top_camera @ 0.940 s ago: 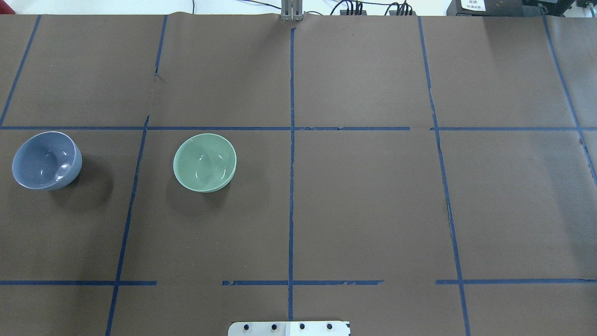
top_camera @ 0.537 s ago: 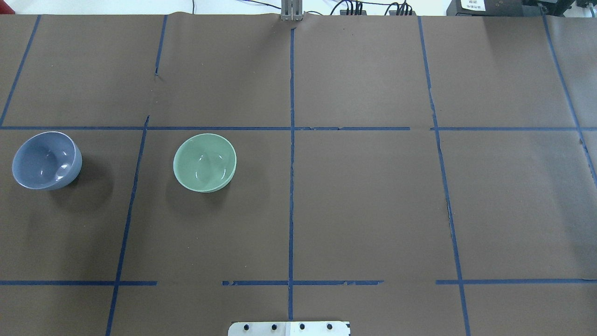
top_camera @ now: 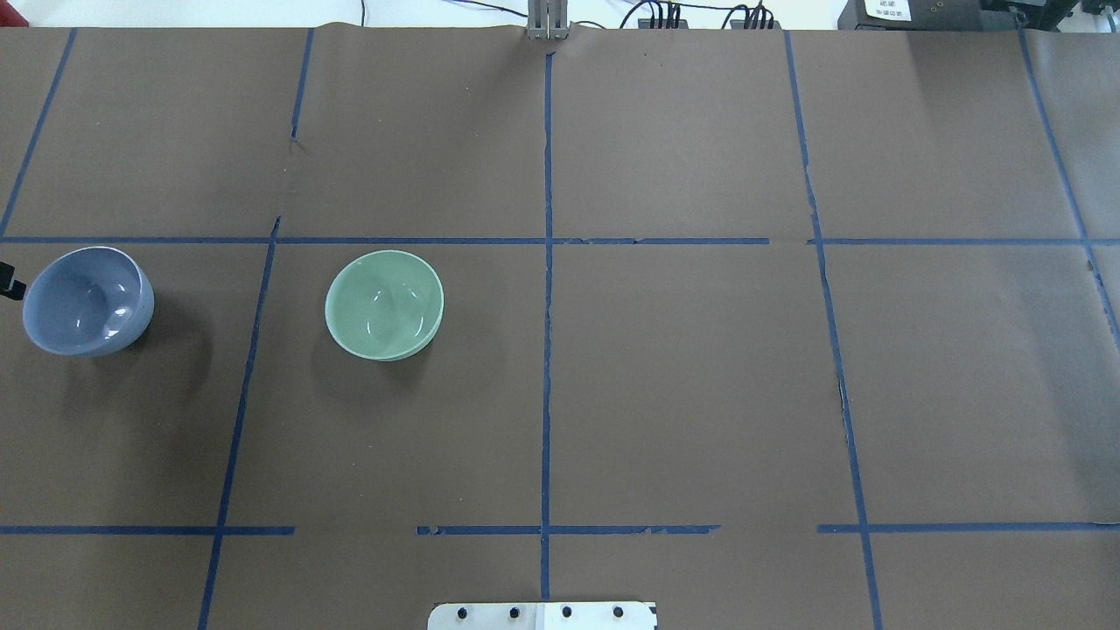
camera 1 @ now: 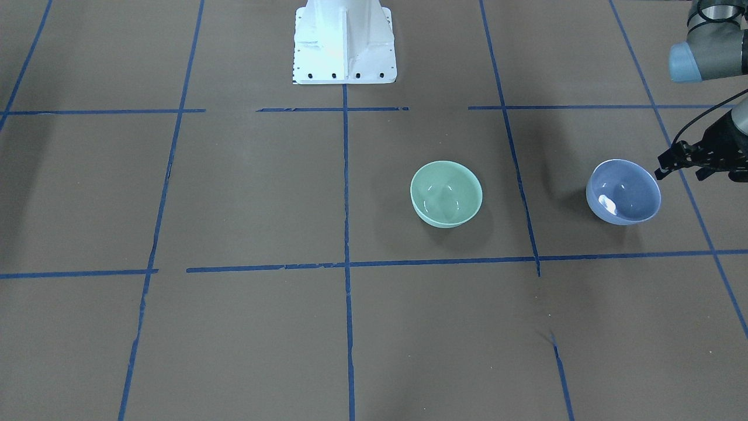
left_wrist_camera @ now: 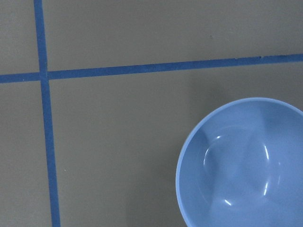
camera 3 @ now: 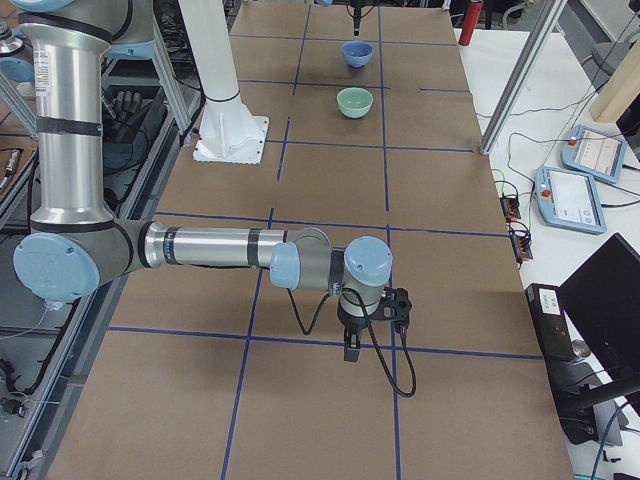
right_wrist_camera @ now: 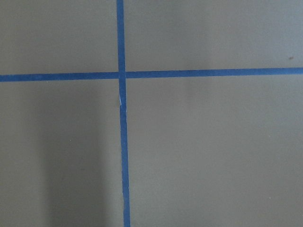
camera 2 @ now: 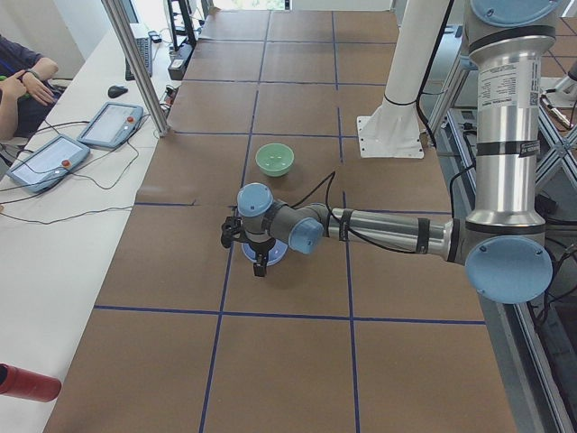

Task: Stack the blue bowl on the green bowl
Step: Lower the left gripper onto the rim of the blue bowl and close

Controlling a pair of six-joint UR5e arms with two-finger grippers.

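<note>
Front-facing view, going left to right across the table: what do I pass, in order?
white robot base → green bowl → blue bowl → left gripper, coming in from the right edge beside the blue bowl.

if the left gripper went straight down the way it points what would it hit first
Likely the blue bowl's outer rim, or the table right beside it; the left gripper hangs pointing down at that edge, and depth is unclear.
</note>
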